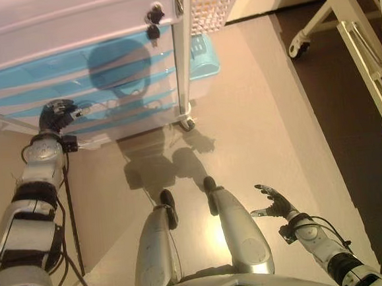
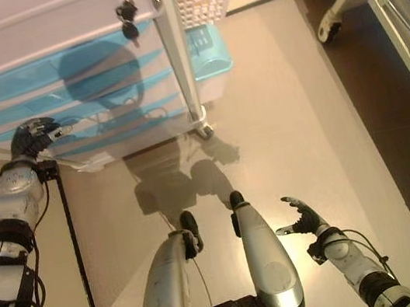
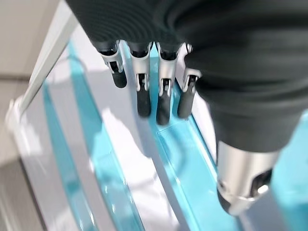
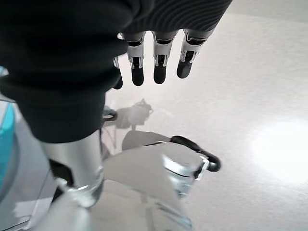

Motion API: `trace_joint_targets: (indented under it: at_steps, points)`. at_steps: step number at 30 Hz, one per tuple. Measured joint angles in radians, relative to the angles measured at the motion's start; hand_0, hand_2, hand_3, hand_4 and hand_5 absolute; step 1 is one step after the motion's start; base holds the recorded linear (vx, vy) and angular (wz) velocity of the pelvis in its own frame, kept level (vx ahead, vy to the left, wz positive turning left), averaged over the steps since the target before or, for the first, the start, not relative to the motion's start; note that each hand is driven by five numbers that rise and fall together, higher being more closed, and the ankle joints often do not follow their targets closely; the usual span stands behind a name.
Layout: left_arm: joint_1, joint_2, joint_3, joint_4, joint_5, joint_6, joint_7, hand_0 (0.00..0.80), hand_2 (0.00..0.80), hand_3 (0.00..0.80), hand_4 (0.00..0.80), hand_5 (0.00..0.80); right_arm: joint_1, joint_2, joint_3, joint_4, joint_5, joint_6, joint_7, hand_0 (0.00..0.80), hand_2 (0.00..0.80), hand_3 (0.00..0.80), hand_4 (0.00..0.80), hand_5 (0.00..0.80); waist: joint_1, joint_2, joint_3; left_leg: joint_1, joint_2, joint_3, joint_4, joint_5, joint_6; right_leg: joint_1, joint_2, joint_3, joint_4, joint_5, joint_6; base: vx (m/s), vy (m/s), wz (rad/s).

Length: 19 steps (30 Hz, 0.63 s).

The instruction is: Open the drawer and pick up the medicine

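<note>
At drawer [image 1: 74, 92] front: left robot hand [image 1: 58, 115] fingers straight, holding nothing; right robot hand [image 1: 273, 205] relaxed, empty.

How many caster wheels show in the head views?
2. One wheel sits under the near corner of the drawer cabinet; a second wheel is on the white frame at the right. More may be hidden.

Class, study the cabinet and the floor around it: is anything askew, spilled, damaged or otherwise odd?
Nothing stands out. The cabinet stands on its wheels with its blue drawers all shut and level, keys hanging in the lock. No spill shows. The left hand is at a lower drawer front; the right hand hangs open over bare floor.
</note>
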State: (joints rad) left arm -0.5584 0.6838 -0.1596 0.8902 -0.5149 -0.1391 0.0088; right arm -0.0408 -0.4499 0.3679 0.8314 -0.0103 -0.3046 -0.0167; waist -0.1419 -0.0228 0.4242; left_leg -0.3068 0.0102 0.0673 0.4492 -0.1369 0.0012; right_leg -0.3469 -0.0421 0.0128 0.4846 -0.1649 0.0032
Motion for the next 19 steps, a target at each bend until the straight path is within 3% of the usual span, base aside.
trace_joint_targets:
  at_steps: [5, 8, 10, 13, 19]
  points:
    - [0.252, -0.22, 0.002, -0.008, -0.024, -0.009, -0.114, 0.0, 0.0, 0.0, 0.0, 0.0, 0.036, 0.052, -0.036, 0.096, 0.033, 0.007, 0.055, 0.0, 0.0, 0.0, 0.0, 0.0, 0.047, 0.051, -0.146, 0.176, -0.019, -0.034, -0.183, 0.044, -0.001, 0.179, -0.016, -0.054, -0.145, 0.004, 0.002, 0.091, -0.054, 0.28]
    - [0.388, -0.322, 0.002, 0.012, -0.036, -0.024, -0.166, 0.0, 0.0, 0.0, 0.0, 0.0, 0.037, 0.093, -0.06, 0.151, 0.039, 0.02, 0.077, 0.0, 0.0, 0.0, 0.0, 0.0, 0.069, 0.059, -0.206, 0.256, -0.028, -0.051, -0.276, 0.071, -0.003, 0.25, -0.016, -0.075, -0.211, 0.006, 0.005, 0.048, -0.068, 0.21]
    - [0.467, -0.377, 0.002, 0.089, -0.032, -0.029, -0.172, 0.0, 0.0, 0.0, 0.0, 0.0, 0.039, 0.114, -0.079, 0.191, 0.039, 0.022, 0.094, 0.0, 0.0, 0.0, 0.0, 0.0, 0.079, 0.059, -0.246, 0.293, -0.028, -0.063, -0.318, 0.082, -0.005, 0.291, -0.014, -0.088, -0.245, 0.007, 0.006, 0.013, -0.079, 0.22]
    - [0.537, -0.417, 0.001, 0.265, 0.026, -0.018, -0.184, 0.0, 0.0, 0.0, 0.0, 0.0, 0.04, 0.139, -0.099, 0.273, 0.052, 0.022, 0.118, 0.0, 0.0, 0.0, 0.0, 0.0, 0.093, 0.041, -0.303, 0.34, -0.025, -0.074, -0.359, 0.089, -0.009, 0.346, -0.009, -0.107, -0.298, 0.009, 0.004, 0.005, -0.054, 0.17]
    - [0.638, -0.455, -0.002, 0.392, 0.093, -0.017, -0.17, 0.0, 0.0, 0.0, 0.0, 0.0, 0.051, 0.203, -0.128, 0.373, 0.068, 0.033, 0.161, 0.0, 0.0, 0.0, 0.0, 0.0, 0.144, 0.01, -0.361, 0.374, -0.02, -0.083, -0.395, 0.093, -0.014, 0.398, -0.001, -0.129, -0.351, 0.016, 0.001, -0.035, -0.048, 0.07]
